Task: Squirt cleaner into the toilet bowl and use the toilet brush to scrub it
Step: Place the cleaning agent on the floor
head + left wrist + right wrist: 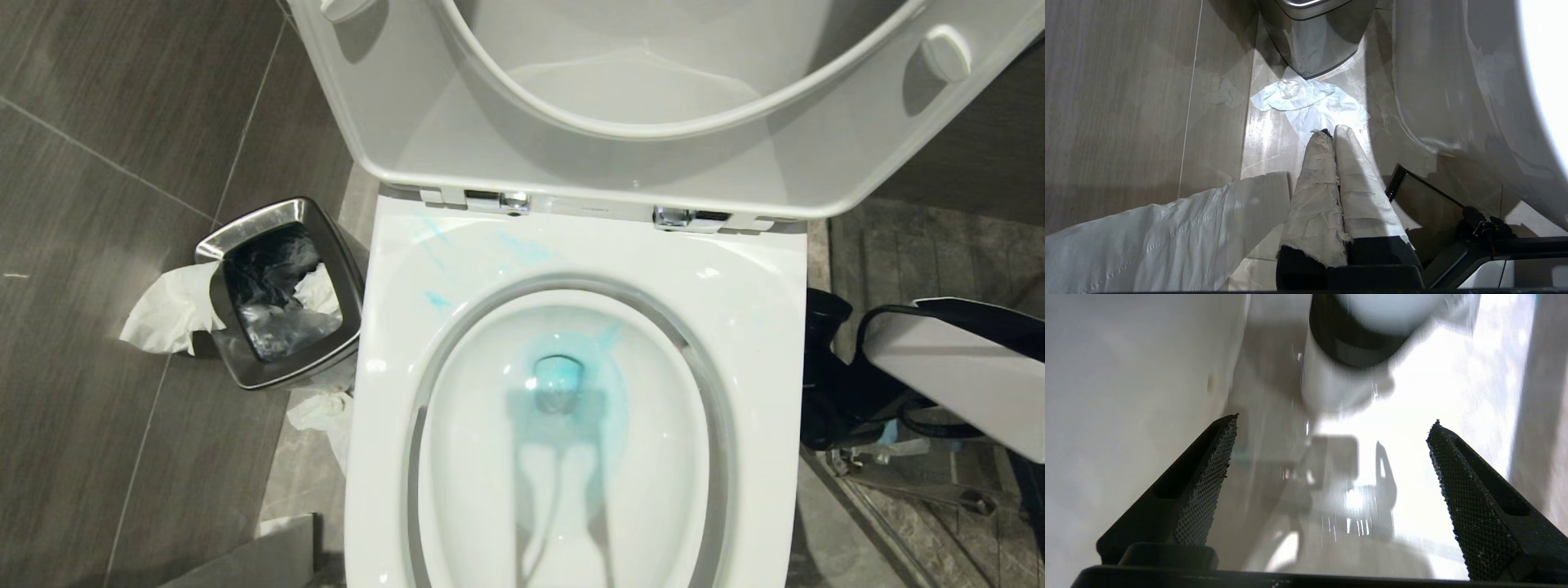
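Here the right pincer [1331, 457] gapes wide and empty beside the toilet bowl [759, 343]; cleaner [563, 392] tints its basin turquoise. The left pincer [1331, 136], paper-wrapped, is closed over the floor.

Glossy white is being shown by the toilet bowl [759, 327], with the cleaner [571, 400] being seen as turquoise tint around the drain and pale blue-green streaks on the rim. Brushed steel is being displayed by the waste bin [282, 220], lined in black. Dark grey, faintly grained tiles [98, 245] are being shown underfoot.
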